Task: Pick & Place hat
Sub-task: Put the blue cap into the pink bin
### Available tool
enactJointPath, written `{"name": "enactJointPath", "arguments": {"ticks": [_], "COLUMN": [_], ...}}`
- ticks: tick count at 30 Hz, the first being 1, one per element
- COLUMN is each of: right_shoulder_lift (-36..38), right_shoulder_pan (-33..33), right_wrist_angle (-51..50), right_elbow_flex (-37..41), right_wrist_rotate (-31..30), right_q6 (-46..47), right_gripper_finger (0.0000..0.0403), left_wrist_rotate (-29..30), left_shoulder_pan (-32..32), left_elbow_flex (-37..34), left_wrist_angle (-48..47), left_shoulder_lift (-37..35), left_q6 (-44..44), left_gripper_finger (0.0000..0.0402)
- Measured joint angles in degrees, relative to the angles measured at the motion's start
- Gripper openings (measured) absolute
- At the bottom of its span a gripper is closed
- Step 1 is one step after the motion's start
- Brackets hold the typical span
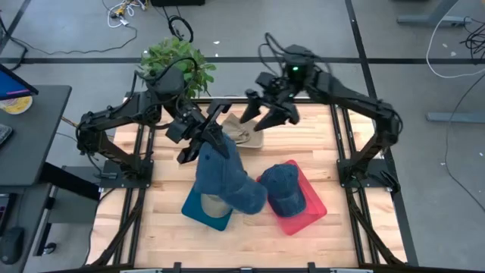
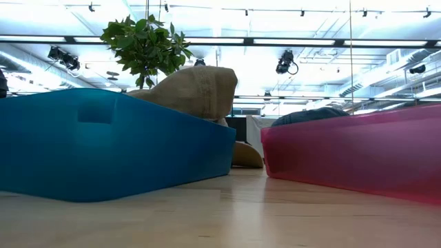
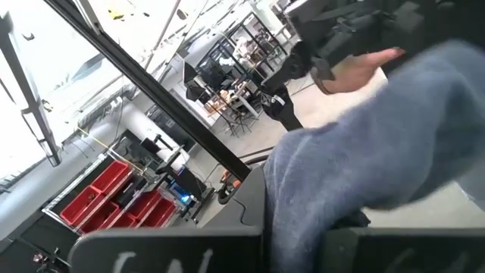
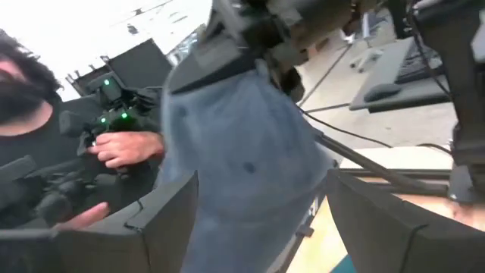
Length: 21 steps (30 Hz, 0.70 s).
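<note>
My left gripper (image 1: pixel 203 138) is shut on a blue denim hat (image 1: pixel 223 176), which hangs above the teal bin (image 1: pixel 198 211). A tan hat (image 2: pixel 198 89) lies inside that bin. The red bin (image 1: pixel 314 205) beside it holds a second blue hat (image 1: pixel 284 189). Another tan hat (image 1: pixel 246 135) lies flat on the table near the far edge. My right gripper (image 1: pixel 271 114) is open and hovers over that tan hat, touching nothing. Its wrist view looks between the open fingers (image 4: pixel 163 212) at the hanging blue hat (image 4: pixel 242 152). My left gripper holds the blue hat by its upper edge (image 1: pixel 212 145), with the cloth (image 3: pixel 303 197) pinched between the two fingers. The fingers reach out level from the table's left and far side. The hat hangs slack below them, lifted over the teal bin; it does not show in the low view.
A potted plant (image 1: pixel 174 64) stands at the far edge behind the left arm. The two bins sit side by side mid-table, their walls (image 2: pixel 103 138) filling the low view. A person's hand (image 4: pixel 121 148) shows beyond the table. Bare wood lies along the near edge (image 1: pixel 250 246).
</note>
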<state>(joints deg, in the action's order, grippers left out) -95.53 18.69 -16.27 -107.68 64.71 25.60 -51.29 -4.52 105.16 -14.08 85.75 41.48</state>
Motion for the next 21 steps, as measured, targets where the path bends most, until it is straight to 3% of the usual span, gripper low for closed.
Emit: {"name": "enactJointPath", "arguments": {"ticks": [8,21], "right_shoulder_lift": [-4.9,-5.0], "right_shoulder_pan": [-2.1,-3.4], "right_wrist_angle": [11.7,11.8], "right_elbow_flex": [0.0,0.0], "right_wrist_rotate": [4.6,4.2], "right_q6": [5.8,5.1], "right_gripper_finger": [0.0291,0.0291], "left_wrist_rotate": [2.8,5.1], "left_shoulder_pan": [0.7,1.3], "left_elbow_flex": [0.0,0.0], "left_wrist_angle": [0.1,-3.1], "left_shoulder_lift": [0.0,0.0], "left_q6": [-1.6,-6.9], "left_gripper_finger": [0.0004,0.0004]}}
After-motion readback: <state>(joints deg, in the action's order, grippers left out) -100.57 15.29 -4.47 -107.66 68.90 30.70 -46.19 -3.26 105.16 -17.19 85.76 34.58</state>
